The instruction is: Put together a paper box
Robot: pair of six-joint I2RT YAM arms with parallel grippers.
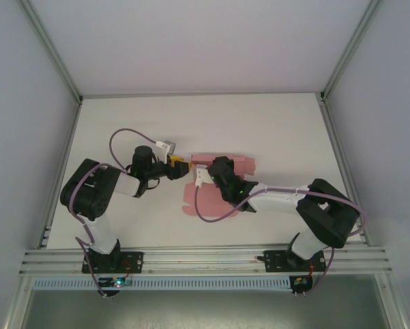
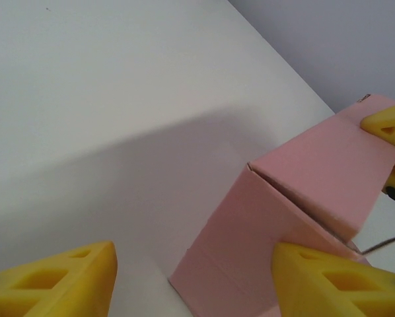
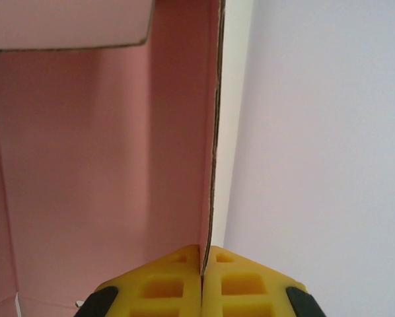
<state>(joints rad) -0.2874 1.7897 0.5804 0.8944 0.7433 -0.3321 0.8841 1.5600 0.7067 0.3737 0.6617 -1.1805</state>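
Paper box [image 1: 240, 163]: it is lying around the middle of the table [image 1: 273, 123], well away from every edge, pink and partly folded, with at least one wall standing upright.
Box up close: from the left wrist view a corner of the paper box [image 2: 316, 172] is rising off the white surface, one panel sloping back from the fold.
Left gripper [image 2: 194, 254]: it is reaching in from the left-edge side with its jaws standing wide; the box corner is sitting between them, close against one finger [image 2: 336, 281], while the other finger [image 2: 59, 284] is staying clear of the card.
Right gripper [image 3: 203, 256]: its jaws are pinching tight on the thin edge of an upright pink wall [image 3: 85, 172].
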